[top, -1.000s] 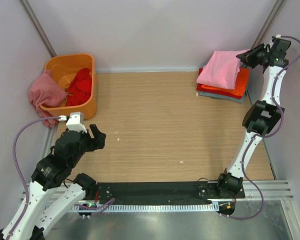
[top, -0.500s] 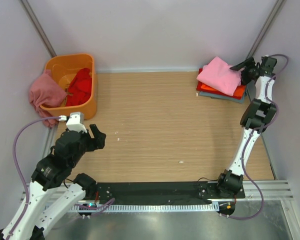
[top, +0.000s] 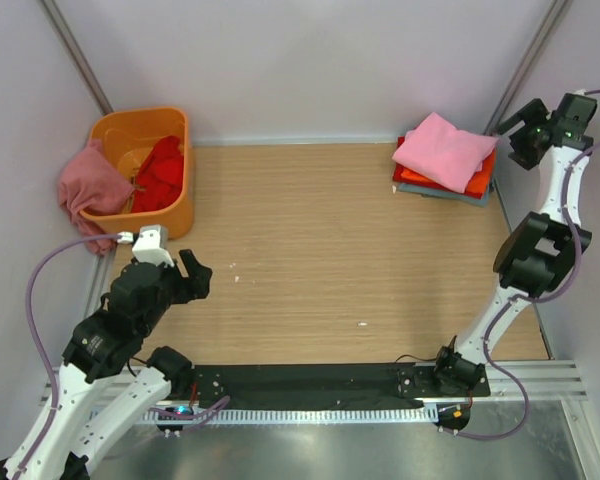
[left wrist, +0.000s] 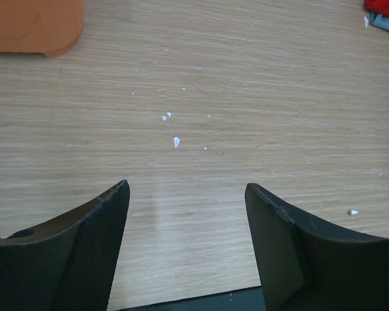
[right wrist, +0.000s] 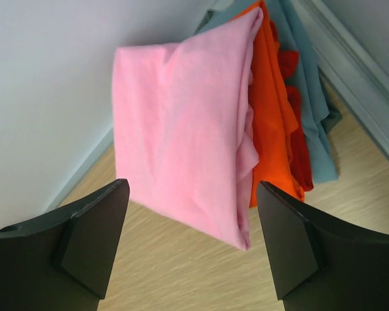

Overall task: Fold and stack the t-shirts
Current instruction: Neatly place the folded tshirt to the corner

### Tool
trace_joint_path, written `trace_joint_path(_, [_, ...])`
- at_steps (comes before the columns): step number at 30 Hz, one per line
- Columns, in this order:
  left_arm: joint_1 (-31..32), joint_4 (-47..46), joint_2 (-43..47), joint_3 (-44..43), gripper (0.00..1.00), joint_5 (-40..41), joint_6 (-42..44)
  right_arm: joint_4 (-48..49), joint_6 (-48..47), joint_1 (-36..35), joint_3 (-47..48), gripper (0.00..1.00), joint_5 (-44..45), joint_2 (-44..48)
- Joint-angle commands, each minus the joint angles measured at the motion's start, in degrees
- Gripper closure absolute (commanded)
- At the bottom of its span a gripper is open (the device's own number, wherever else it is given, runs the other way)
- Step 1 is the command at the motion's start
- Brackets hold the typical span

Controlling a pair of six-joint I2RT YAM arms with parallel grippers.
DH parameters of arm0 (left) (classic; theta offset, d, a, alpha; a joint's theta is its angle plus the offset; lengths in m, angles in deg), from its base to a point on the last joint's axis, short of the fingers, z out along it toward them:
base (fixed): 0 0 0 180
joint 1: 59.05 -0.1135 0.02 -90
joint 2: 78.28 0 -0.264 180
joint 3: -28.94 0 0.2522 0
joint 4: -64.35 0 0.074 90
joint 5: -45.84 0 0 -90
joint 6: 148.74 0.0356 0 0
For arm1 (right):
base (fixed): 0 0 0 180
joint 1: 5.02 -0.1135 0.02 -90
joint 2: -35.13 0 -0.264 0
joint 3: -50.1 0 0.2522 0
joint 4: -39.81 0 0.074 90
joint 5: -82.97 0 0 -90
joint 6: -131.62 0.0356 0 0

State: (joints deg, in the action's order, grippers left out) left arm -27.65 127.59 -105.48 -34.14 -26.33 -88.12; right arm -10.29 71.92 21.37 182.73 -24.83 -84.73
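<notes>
At the back right of the table lies a folded stack: a light pink t-shirt (top: 446,150) (right wrist: 181,129) on top, then orange (top: 425,178) (right wrist: 269,123), red (right wrist: 297,136) and grey-blue (right wrist: 314,110) ones. My right gripper (top: 513,140) (right wrist: 191,188) hangs open just right of the stack and holds nothing. A red t-shirt (top: 160,172) lies in the orange tub (top: 180,205), and a dusty rose t-shirt (top: 85,190) drapes over the tub's left rim. My left gripper (top: 195,275) (left wrist: 187,188) is open over bare wood at the near left.
The tub stands in the back left corner; its corner (left wrist: 32,26) shows in the left wrist view. Walls close the table (top: 320,250) in at the back and sides. Small white specks (left wrist: 175,141) lie on the wood. A black rail (top: 310,380) runs along the near edge.
My right gripper opened and let go of the pink t-shirt, which now rests on the stack. It then drew back to the right. The left arm has not moved.
</notes>
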Motion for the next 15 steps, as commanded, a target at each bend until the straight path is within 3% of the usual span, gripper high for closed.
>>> trace_joint_path(1, [-0.28,-2.8,0.31,0.1,0.27,-0.25,0.82,3.18,-0.86,0.33,-11.76,0.15,3.22,8.83])
trace_joint_path(3, [-0.28,-2.89,0.39,0.1,0.27,-0.33,0.82,5.91,-0.25,0.24,-19.24,0.15,0.85,12.27])
trace_joint_path(9, [-0.28,-2.98,1.01,0.28,0.26,-0.33,0.73,9.35,-0.33,0.06,-29.38,0.17,-5.91,12.81])
trace_joint_path(15, [-0.28,-2.98,1.18,0.28,0.26,-0.07,0.73,9.62,-0.25,-1.08,-28.61,0.18,-7.95,9.9])
